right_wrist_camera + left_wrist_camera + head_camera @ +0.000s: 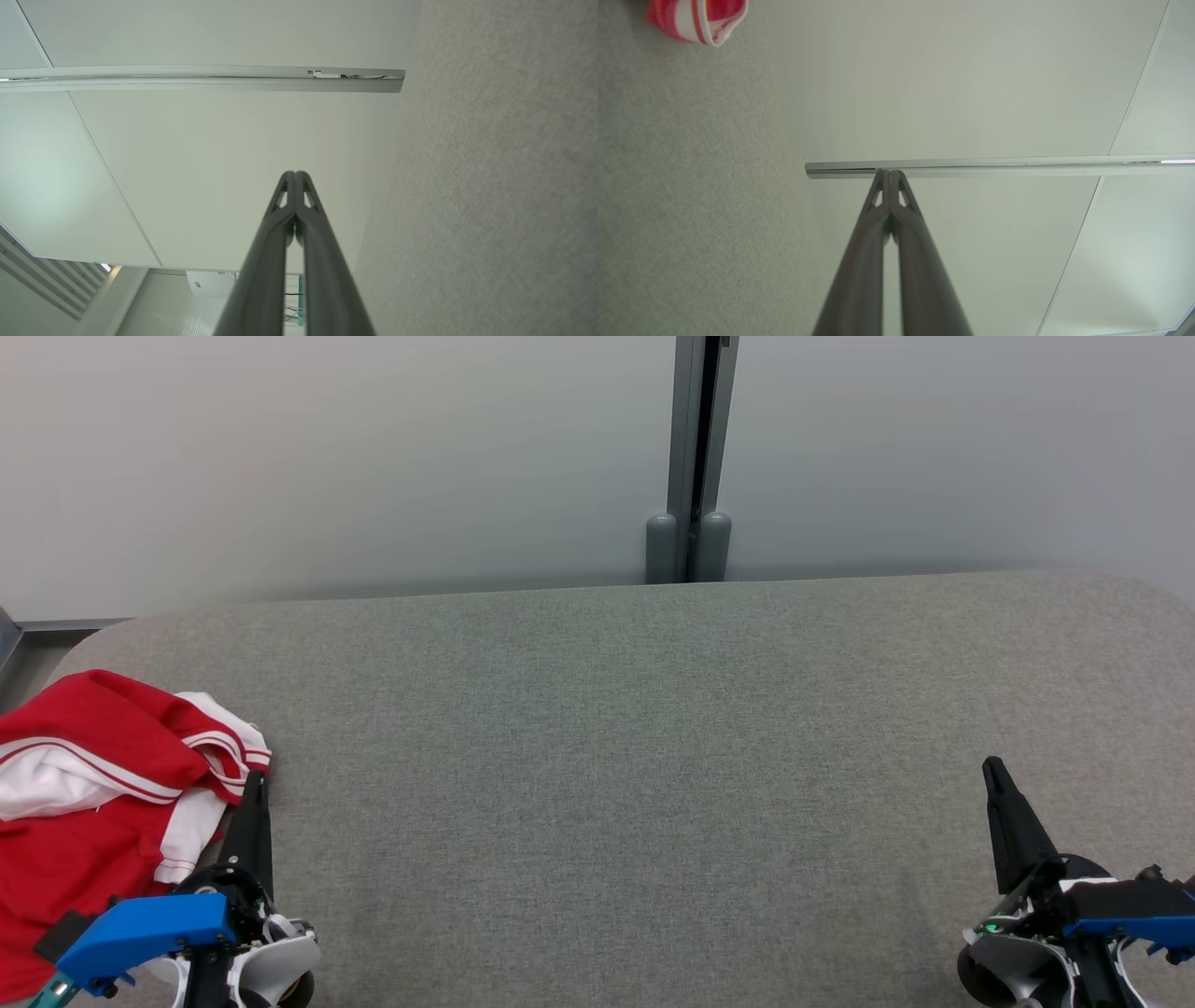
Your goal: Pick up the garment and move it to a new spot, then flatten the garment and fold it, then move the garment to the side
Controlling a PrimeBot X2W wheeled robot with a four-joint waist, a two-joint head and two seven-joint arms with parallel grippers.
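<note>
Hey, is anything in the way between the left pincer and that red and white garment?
Nothing visible. The shut left pincer points up right beside the crumpled red and white fabric garment, its tip at the cloth's edge, over the grey woven surface.

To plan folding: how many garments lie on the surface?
1. The red and white garment lies crumpled at the left end of the surface, beside the left gripper; another could hide beneath.
</note>
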